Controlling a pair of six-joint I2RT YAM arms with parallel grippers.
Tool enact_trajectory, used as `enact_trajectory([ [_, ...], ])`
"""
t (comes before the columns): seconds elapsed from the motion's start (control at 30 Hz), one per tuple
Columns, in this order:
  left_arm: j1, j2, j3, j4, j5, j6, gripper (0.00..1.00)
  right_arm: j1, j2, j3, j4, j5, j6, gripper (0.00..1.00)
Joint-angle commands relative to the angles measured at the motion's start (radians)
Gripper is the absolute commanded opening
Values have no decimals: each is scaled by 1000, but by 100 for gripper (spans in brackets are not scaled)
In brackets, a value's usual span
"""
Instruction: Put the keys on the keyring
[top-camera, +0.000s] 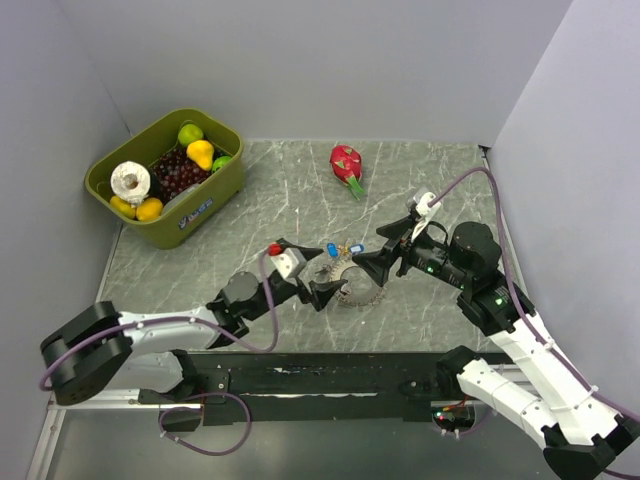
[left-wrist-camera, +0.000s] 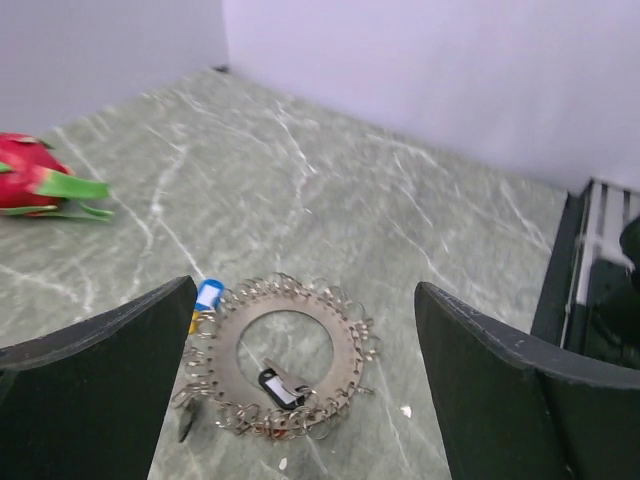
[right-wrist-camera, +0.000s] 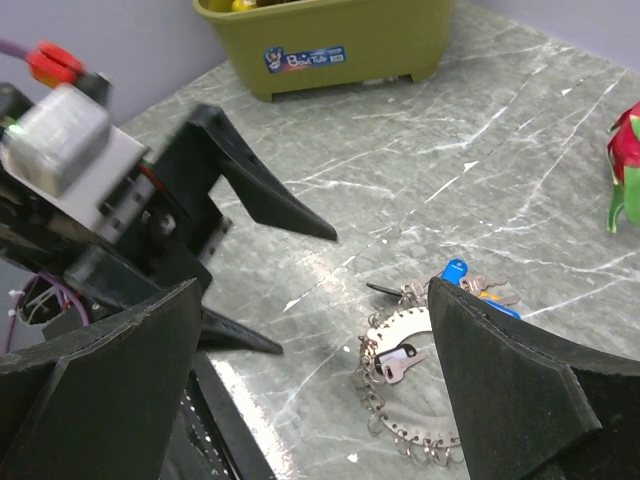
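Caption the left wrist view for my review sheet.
Open left fingers frame the keyring lying flat on the table, a black-headed key at its inner edge.

The only lettering I can find is on a small blue-and-white sticker (right-wrist-camera: 305, 57) on the wall of the olive-green bin (right-wrist-camera: 400, 45) that faces me, well beyond my right gripper (right-wrist-camera: 315, 290) and straight ahead of it. Its blue print is too small and soft for me to read with any certainty.

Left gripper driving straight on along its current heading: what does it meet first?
Likely the right arm, ahead of the open left gripper; depth is uncertain.
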Motion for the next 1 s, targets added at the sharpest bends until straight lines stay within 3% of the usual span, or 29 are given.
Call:
enact_trajectory([
  [0.0,-1,-90,-61,96,-143,-92,96,-9,14,8,67,-28,19,100],
  [0.1,-1,-150,-107,115,-190,-144,96,-7,22,8,78,-38,27,100],
  [0.27,-3,-240,-122,12,-390,-252,96,-7,33,7,90,-47,30,100],
  [0.63,-1,-401,-184,-24,-446,-189,96,-7,45,11,99,-58,39,100],
  [0.97,-1,-415,-130,-121,-392,-94,96,-9,71,13,118,-68,50,100],
])
